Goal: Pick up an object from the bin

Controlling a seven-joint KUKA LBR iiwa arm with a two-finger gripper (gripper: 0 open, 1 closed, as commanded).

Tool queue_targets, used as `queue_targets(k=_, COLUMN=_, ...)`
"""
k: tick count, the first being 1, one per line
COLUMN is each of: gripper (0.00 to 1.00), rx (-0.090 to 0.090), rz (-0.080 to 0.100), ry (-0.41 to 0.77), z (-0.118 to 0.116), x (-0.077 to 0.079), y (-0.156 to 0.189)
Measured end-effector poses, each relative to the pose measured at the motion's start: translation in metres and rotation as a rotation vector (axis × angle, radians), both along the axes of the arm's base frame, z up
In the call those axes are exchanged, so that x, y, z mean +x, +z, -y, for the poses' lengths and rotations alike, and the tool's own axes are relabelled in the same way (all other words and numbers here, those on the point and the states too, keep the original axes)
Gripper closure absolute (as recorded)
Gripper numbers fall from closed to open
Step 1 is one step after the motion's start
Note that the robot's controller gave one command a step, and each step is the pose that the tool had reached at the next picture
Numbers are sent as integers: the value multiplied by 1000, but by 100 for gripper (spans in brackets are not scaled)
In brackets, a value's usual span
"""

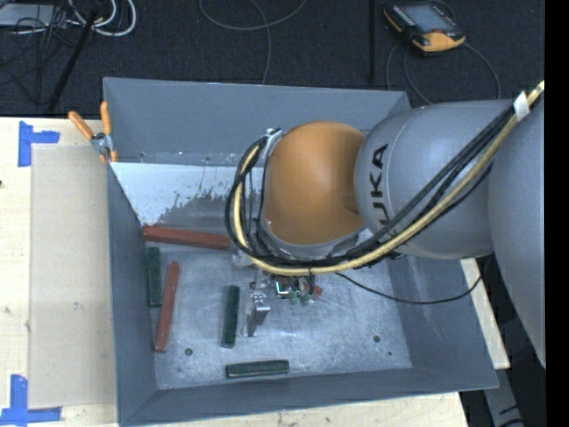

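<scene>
Grey metal bin (356, 327), seen from above: the end effector (259, 308) hangs low beneath the orange wrist cover (311, 185); whether it is released or clenched I cannot tell. Just beside it, to the picture's left, lies a dark green stick (231, 316), long axis running front to back. A red-brown stick (166, 307) lies farther left.

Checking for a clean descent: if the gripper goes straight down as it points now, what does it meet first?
The gripper would probably meet bare bin floor just beside the dark green stick; depth is unclear, so it might clip that stick.
</scene>
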State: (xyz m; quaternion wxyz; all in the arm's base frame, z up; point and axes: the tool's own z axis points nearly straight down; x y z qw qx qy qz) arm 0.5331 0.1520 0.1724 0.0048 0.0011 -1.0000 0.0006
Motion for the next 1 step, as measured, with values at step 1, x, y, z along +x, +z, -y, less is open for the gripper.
queue_targets(k=1, gripper=0, rx=1, rz=7, ry=-3, z=1, x=2, y=4)
